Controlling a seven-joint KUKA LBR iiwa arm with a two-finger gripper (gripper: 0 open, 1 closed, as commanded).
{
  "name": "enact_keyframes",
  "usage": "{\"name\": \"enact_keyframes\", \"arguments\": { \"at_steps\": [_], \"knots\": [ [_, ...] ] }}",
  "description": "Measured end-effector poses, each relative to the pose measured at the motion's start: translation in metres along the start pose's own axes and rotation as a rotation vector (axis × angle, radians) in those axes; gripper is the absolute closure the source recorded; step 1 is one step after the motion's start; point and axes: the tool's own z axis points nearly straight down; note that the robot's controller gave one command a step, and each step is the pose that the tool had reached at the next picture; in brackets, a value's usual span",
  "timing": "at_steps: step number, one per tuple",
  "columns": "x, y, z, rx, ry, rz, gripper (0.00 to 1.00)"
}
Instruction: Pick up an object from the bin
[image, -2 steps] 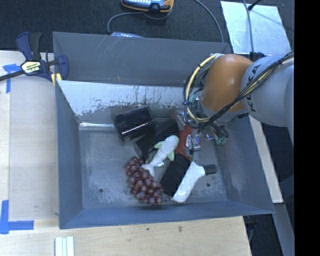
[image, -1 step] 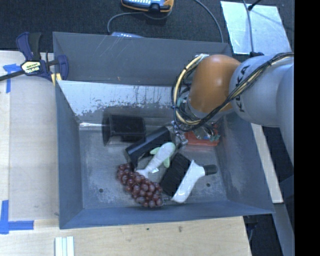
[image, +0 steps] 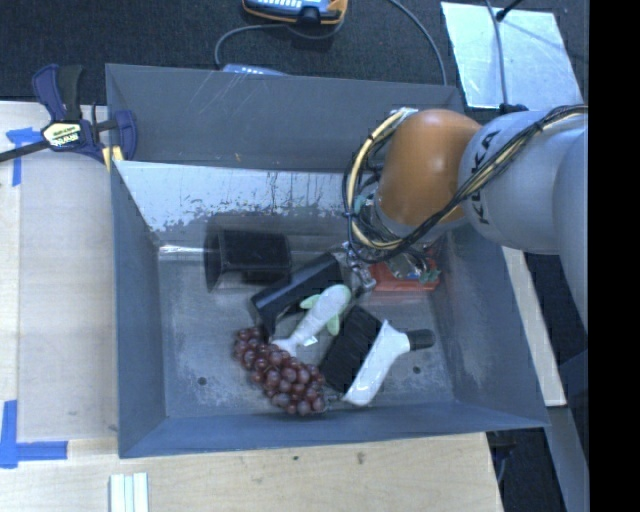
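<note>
My gripper (image: 357, 270) is low in the bin's right half, under the arm's orange cover. It is right at the upper right end of a long black bar-shaped thing (image: 296, 289) that lies slanted across the middle of the floor. Just below it lies a white and pale green bottle-like thing (image: 326, 309). A flat red thing (image: 408, 281) sits to its right, partly hidden by the arm. Whether anything is gripped is hidden.
A black box (image: 246, 258) stands at the back left of the floor. A black brush with a white handle (image: 366, 356) and a bunch of dark red grapes (image: 281, 373) lie near the front wall. The arm's cover and cables hang over the right side.
</note>
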Motion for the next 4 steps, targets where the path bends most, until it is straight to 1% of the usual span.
{"name": "enact_keyframes", "arguments": {
  "at_steps": [1, 2, 3, 4],
  "knots": [
    [0.016, -0.007, -0.016, -0.005, 0.006, -0.183, 1.00],
    [0.017, -0.025, -0.036, 0.001, -0.006, 0.104, 0.00],
    [0.014, -0.027, -0.038, 0.002, -0.007, 0.336, 0.00],
    [0.013, -0.022, -0.025, 0.002, -0.005, 0.102, 0.00]
  ]
}}
